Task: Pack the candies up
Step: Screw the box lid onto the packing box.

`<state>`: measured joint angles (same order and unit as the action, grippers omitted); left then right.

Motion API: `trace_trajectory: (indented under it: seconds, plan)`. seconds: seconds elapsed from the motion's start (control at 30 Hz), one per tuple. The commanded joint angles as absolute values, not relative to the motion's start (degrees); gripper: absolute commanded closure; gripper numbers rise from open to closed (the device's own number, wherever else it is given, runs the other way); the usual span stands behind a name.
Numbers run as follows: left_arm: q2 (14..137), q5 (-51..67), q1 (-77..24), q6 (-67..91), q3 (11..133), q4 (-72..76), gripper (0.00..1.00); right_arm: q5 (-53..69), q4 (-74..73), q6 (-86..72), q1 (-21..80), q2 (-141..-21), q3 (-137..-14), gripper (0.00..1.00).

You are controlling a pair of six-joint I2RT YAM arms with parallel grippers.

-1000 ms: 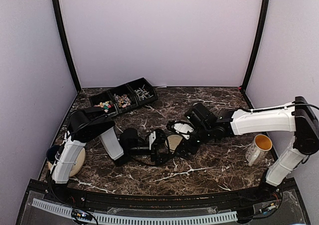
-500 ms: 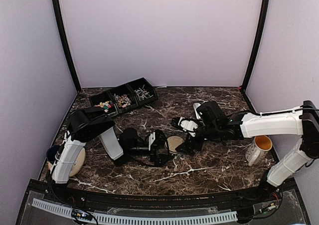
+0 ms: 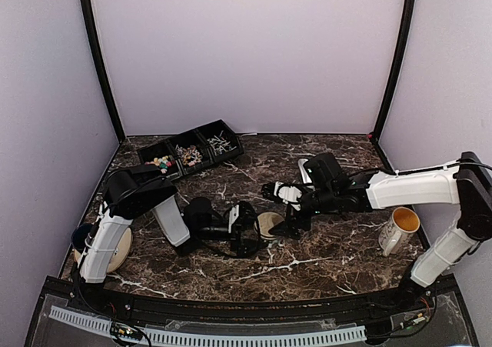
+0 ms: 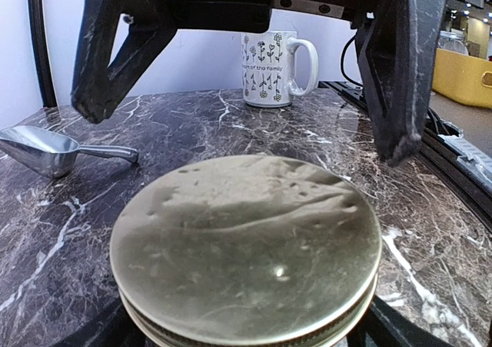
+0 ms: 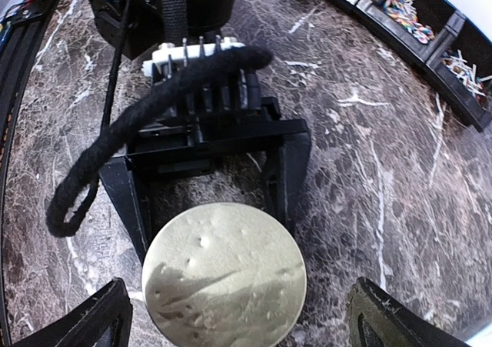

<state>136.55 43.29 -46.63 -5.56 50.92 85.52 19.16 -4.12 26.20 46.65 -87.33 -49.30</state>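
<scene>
The candies lie in a black three-compartment tray (image 3: 190, 151) at the back left: coloured candies (image 3: 162, 162), mixed ones (image 3: 189, 155) and thin whitish ones (image 3: 222, 141). They also show at the top right of the right wrist view (image 5: 405, 10). A jar with a dull metal lid (image 3: 269, 223) (image 4: 246, 247) (image 5: 223, 278) stands mid-table. My left gripper (image 3: 257, 228) (image 4: 246, 336) is open around the jar below the lid, one finger (image 5: 290, 176) on each side. My right gripper (image 3: 278, 215) (image 5: 246, 316) hangs open over the lid, and its fingers (image 4: 400, 93) straddle the lid without touching.
A flower-printed mug (image 4: 274, 67) (image 3: 400, 228) stands at the right. A metal scoop (image 4: 48, 150) lies on the marble beyond the jar. A tan disc (image 3: 117, 248) sits by the left arm's base. Purple walls close in the table on three sides.
The right arm has re-posed, with its gripper turning and rising slightly above the lid. The left gripper and the jar have stayed put.
</scene>
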Motion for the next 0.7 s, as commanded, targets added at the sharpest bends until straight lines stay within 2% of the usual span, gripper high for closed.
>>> trace_trajectory:
  seconds: [0.0, 0.67]
  plan:
    - [140.3, 45.6, -46.1, -8.4, 49.4, 78.8, 0.11, 24.5, -3.9, 29.0, 46.2, -90.6, -52.4, 0.02]
    - [140.4, 46.6, -46.1, -8.7, 49.6, 78.5, 0.11, 31.5, -6.3, 28.8, 43.9, -96.6, -55.2, 0.01]
